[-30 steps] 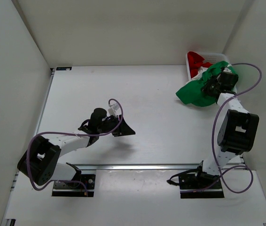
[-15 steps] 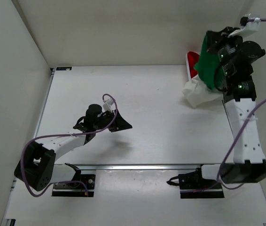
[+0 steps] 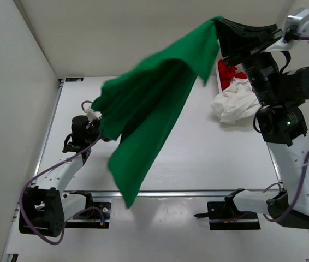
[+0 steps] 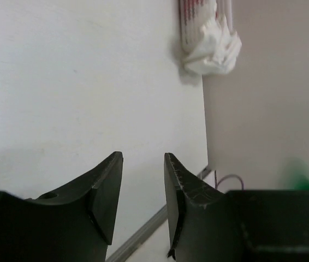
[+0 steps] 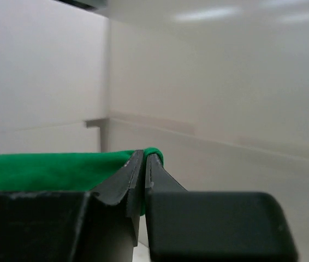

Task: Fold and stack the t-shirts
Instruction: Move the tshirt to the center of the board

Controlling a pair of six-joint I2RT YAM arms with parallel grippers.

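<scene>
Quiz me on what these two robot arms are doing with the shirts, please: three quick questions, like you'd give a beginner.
1. True or false: the left gripper is gripping cloth.
2. Fill in: the t-shirt hanging from the right gripper is ___ in colour.
3. Where is the white t-shirt? A at the far right of the table; B beside the left arm's base; C in the left gripper.
Key: 1 false, its jaws stand open and empty; 2 green; 3 A.

From above, the green t-shirt [image 3: 149, 120] partly hides my left end effector [image 4: 142, 164]; my right arm [image 3: 280, 125] half-covers the red t-shirt [image 3: 226, 72].
</scene>
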